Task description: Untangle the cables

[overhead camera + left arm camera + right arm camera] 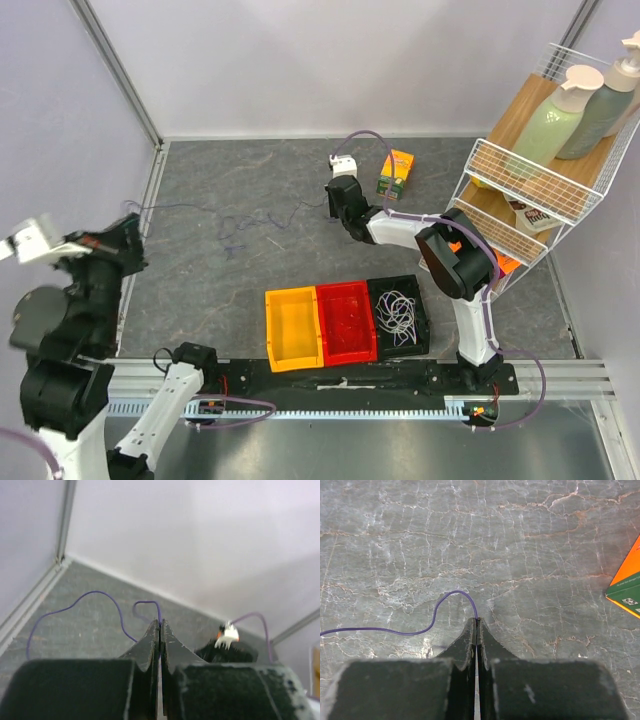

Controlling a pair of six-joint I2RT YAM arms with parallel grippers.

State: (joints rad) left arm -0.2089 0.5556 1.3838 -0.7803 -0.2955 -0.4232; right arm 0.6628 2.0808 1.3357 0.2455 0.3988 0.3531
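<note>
- My left end effector [159, 626] is clenched, its two dark fingers pressed together on a thin purple cable [100, 592] that leaves the tips in a small hook.
- My right end effector [477, 624] is likewise clamped on the same purple cable [454, 591], which arches up from the tips and trails away to the left over the grey, marbled surface [530, 540].
- From above, the purple cable [235, 225] runs across the far half of the surface between my two arms, kinked into a few loose squiggles near its middle.
- An orange-and-green carton [397, 174] stands just beside my right wrist.
- Nearer my bases, three small bins sit side by side: yellow bin [293, 328], red bin [346, 322] and black bin [422, 318].
- A loose knot of white cables [397, 312] lies in the black bin.
- A white wire rack [520, 180] holding pump bottles [560, 115] stands at the right edge.
</note>
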